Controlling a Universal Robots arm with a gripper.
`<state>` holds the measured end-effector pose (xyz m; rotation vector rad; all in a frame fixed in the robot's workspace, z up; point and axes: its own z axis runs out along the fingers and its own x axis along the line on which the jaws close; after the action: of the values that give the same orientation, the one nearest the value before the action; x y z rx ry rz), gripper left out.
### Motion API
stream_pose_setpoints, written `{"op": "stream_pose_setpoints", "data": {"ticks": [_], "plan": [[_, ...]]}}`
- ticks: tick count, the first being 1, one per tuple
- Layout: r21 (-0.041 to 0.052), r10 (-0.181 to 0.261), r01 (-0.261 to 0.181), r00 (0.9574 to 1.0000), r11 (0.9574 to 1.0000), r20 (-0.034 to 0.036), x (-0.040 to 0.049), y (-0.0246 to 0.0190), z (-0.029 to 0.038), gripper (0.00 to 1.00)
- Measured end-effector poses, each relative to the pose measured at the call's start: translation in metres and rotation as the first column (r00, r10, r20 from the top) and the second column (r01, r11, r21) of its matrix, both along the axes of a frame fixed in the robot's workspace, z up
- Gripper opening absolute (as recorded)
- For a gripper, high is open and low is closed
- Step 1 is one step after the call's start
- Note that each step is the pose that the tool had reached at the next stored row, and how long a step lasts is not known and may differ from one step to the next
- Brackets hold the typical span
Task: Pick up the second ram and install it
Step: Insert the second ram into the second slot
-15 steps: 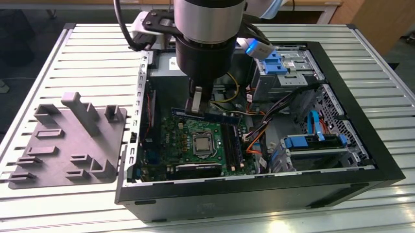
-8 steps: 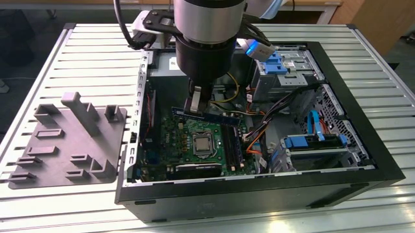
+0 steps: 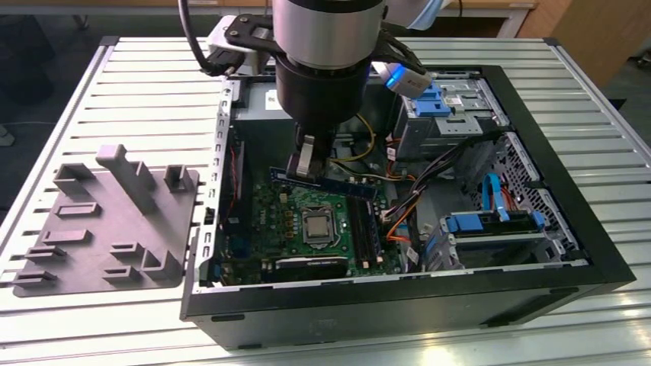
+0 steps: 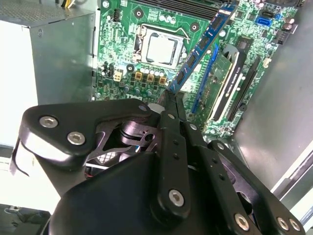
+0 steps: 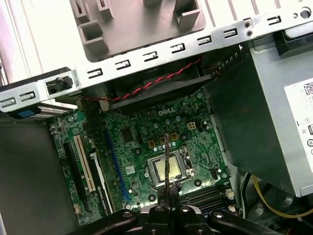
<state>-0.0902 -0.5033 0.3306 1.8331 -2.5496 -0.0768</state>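
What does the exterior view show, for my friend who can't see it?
The robot arm's gripper holds the second ram, a thin blue stick, partway along its length over the green motherboard inside an open black computer case. The case lies on a slatted metal table, with a gray plastic holder on the exterior view's left.

The tabletop (image 3: pixel 133 69) is a pale metal surface of long parallel slats with grooves between them. Two things rest directly on it. Toward the exterior view's left lies a flat grey fixture plate (image 3: pixel 102 229) with upright blocks and small recessed pockets. Just beside it, across the middle and the exterior view's right, an open black computer case (image 3: pixel 407 305) lies on its side, open face up.
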Motion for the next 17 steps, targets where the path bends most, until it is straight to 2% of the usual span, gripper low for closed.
{"op": "stream_pose_setpoints", "data": {"ticks": [17], "plan": [[0.0, -0.069, 0.069, 0.9976, 0.9976, 0.0, 0.0, 0.0, 0.0, 0.11]]}}
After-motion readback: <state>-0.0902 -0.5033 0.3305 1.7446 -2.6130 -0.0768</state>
